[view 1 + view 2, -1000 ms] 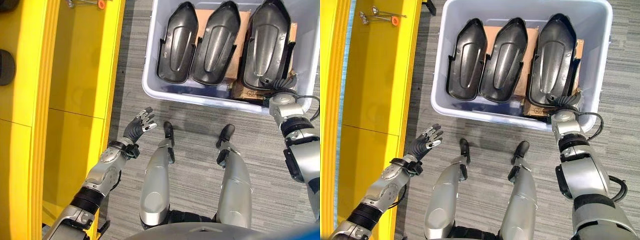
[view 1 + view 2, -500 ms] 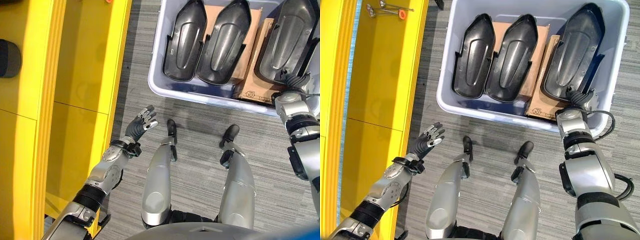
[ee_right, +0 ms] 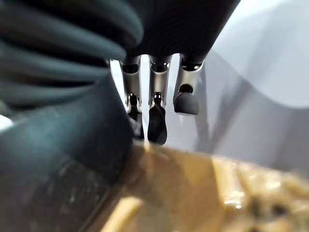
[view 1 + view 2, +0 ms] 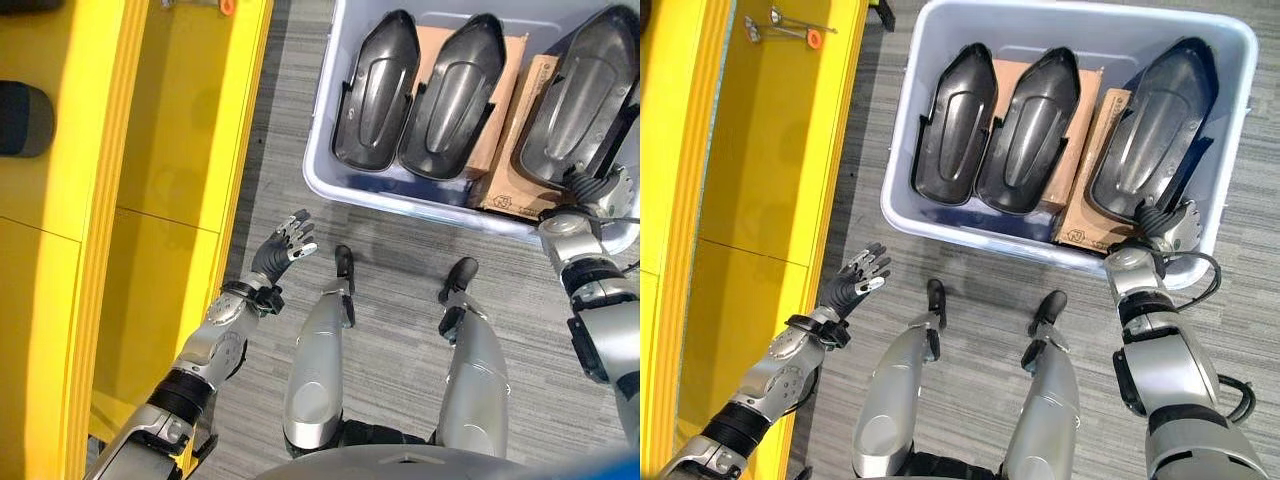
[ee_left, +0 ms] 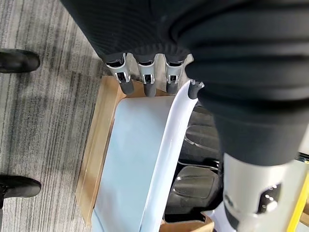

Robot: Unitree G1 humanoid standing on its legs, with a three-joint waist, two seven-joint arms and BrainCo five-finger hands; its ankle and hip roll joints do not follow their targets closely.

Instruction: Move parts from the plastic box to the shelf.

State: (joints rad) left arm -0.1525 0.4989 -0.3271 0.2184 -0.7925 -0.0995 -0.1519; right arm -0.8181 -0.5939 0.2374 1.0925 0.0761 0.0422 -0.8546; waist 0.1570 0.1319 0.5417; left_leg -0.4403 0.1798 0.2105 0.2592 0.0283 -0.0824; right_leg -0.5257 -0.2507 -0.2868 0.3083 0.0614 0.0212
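A pale blue plastic box stands on the floor and holds three black moulded parts on cardboard. The left part and the middle part lie flat side by side. The right part is tilted against the box's right wall. My right hand is at that part's near end, by the box's near right corner, with its fingers curled on the part's edge. My left hand hovers open above the floor, beside the yellow shelf.
The yellow shelf runs along the left, with small metal tools and an orange piece at its far end and a dark object on a higher level. Grey carpet lies between shelf and box.
The right part has slid toward the box's right wall and tipped up, uncovering more cardboard. My right hand moved with it. The camera view shifted; the left hand held still.
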